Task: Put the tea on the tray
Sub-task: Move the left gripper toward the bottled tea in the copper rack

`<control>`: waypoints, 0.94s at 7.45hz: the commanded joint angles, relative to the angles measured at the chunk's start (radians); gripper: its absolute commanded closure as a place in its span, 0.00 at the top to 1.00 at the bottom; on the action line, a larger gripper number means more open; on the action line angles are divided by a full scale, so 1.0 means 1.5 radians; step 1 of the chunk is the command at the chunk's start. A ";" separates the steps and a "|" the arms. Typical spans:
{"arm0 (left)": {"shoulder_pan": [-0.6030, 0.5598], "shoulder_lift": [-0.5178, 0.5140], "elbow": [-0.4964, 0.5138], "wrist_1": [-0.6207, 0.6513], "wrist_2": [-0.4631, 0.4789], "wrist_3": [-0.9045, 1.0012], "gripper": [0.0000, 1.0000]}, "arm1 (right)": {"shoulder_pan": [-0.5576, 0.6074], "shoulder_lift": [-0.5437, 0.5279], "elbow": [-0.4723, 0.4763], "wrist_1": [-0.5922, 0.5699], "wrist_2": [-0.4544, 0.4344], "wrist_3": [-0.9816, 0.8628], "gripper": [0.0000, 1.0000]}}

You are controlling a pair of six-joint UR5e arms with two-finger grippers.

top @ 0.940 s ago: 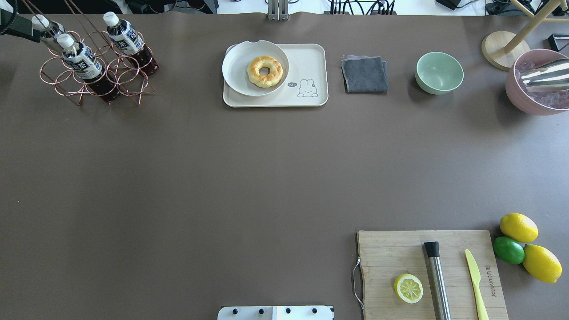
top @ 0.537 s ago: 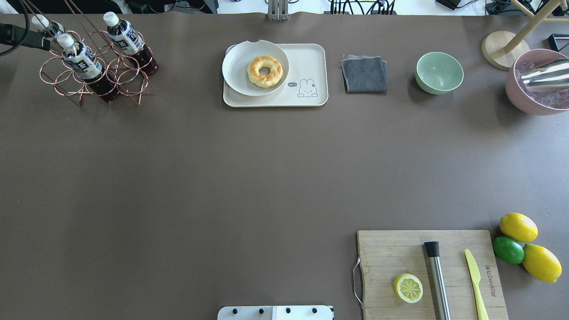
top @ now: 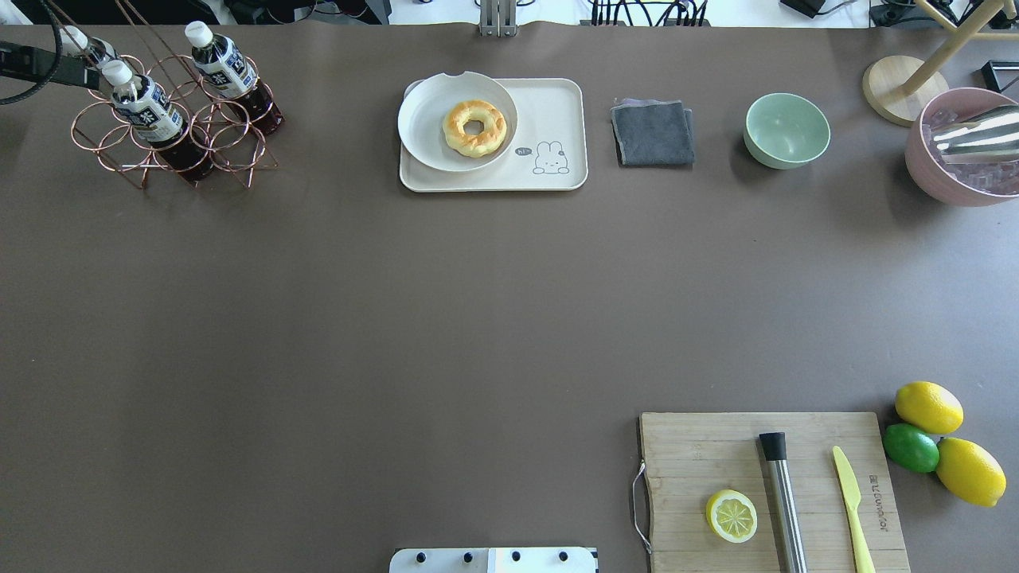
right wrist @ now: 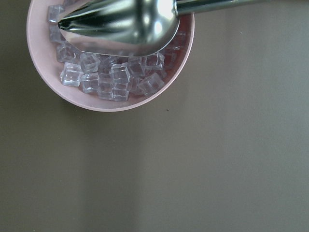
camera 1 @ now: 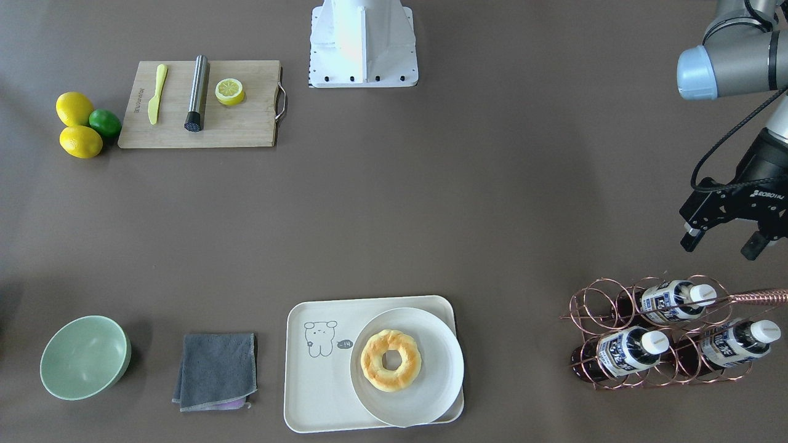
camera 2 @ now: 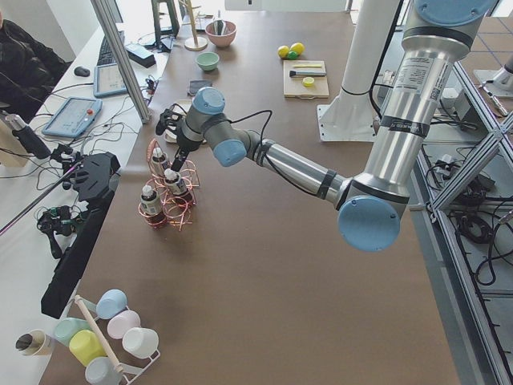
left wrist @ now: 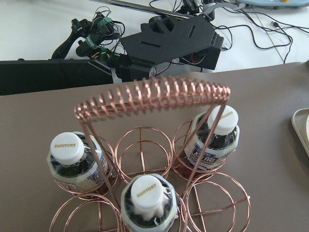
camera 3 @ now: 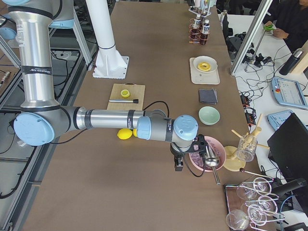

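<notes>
1. Left gripper (camera 1: 721, 243): at the right edge of the front view, just above the rack (camera 1: 591, 320) in the frame. Its jaws are spread, with nothing between them. It is clear of the bottles.
2. Tea (camera 1: 628, 352): three like bottles stand in the rings of the copper wire rack, lower right of the front view. White caps are on. The left wrist view looks down on all three under the coiled handle (left wrist: 154, 94).
3. Tray (camera 1: 320, 381): lower centre of the front view, well apart from the rack. A plate (camera 1: 431, 394) with a doughnut (camera 1: 391, 360) sits on its right part.
4. Right gripper (camera 3: 178, 165): seen only in the right side view, beside the pink bowl (right wrist: 188, 48) of ice. Its jaws stand open.
</notes>
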 commanded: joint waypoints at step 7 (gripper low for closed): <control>0.048 -0.043 0.072 0.009 0.071 0.057 0.81 | 0.000 0.000 -0.002 -0.001 0.000 0.000 1.00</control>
